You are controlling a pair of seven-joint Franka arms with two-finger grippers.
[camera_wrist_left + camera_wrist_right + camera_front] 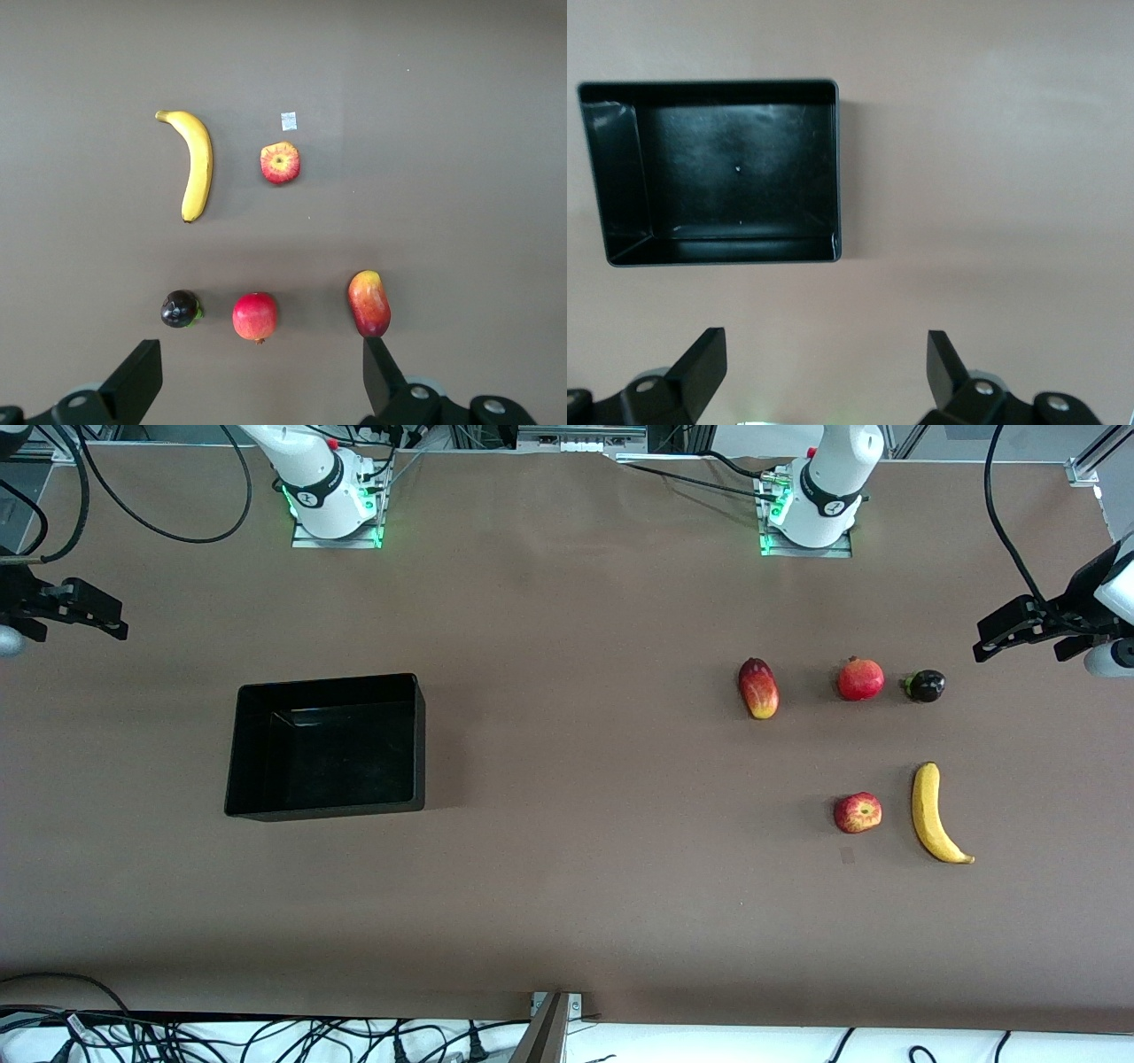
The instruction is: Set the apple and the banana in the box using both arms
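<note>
Brown table [567,886], cables w/ white floor edge; both pincers [257,390] [824,381] open.

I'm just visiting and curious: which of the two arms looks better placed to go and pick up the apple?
The left arm. Its open left gripper hangs at the fruit end of the table, and its wrist camera sees the apple. The right gripper, also open, waits at the end where the box sits.

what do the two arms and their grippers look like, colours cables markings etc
Both arms are white and rounded, with a black band bearing a small white mark near the base; the right arm also has a red spot. Green light glows at both metal base plates. Black cables trail off them. The left gripper and right gripper are black, with flat angular fingers.
</note>
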